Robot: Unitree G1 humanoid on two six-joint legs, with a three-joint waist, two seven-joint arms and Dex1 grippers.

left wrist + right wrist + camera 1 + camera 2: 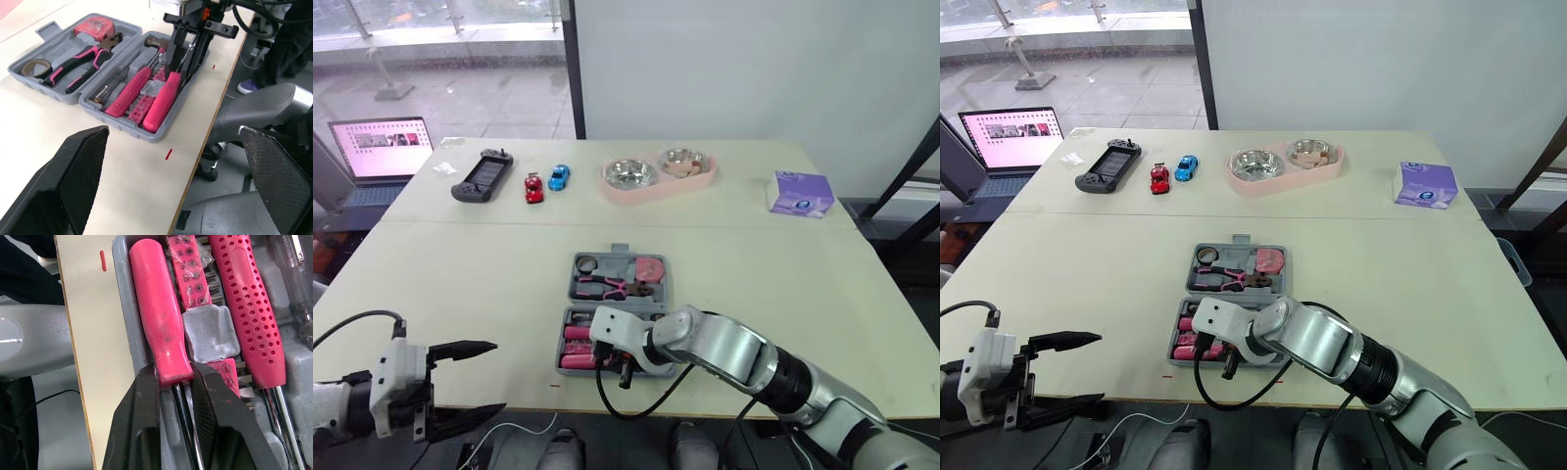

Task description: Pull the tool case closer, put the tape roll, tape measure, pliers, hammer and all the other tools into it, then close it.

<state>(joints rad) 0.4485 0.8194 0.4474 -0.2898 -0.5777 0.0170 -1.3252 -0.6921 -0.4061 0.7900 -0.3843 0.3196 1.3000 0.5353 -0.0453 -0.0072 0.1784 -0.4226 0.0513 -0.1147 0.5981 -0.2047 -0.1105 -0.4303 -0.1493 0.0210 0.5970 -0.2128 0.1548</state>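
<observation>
The grey tool case (pixel 117 125) lies open on the table (pixel 803 284), close to the front edge. In its far half sit the tape roll (pixel 585 263), the pink-handled pliers (pixel 612 286) and the red tape measure (pixel 649 267). The near half holds the pink-handled tools laid side by side. A screwdriver (pixel 159 318) lies in the slot nearest the table edge. Beside it is a pink bit strip (pixel 188 271) under clear wrap, and past that the hammer (pixel 247 308) with a dotted pink grip. The strip carries small printed marks beside its round sockets; one looks like "H6", but I cannot read them with certainty. The right gripper (pixel 175 377) is down in the near half, its two black fingers closed on the screwdriver just where the pink handle ends and the dark shaft begins. The left gripper (pixel 497 376) hangs off the front edge of the table, left of the case and well apart from it, its fingers spread wide with nothing between them. A short red mark (pixel 168 154) sits on the tabletop just beside the case. At the far side stands a purple box (pixel 800 193) with print too small to read.
</observation>
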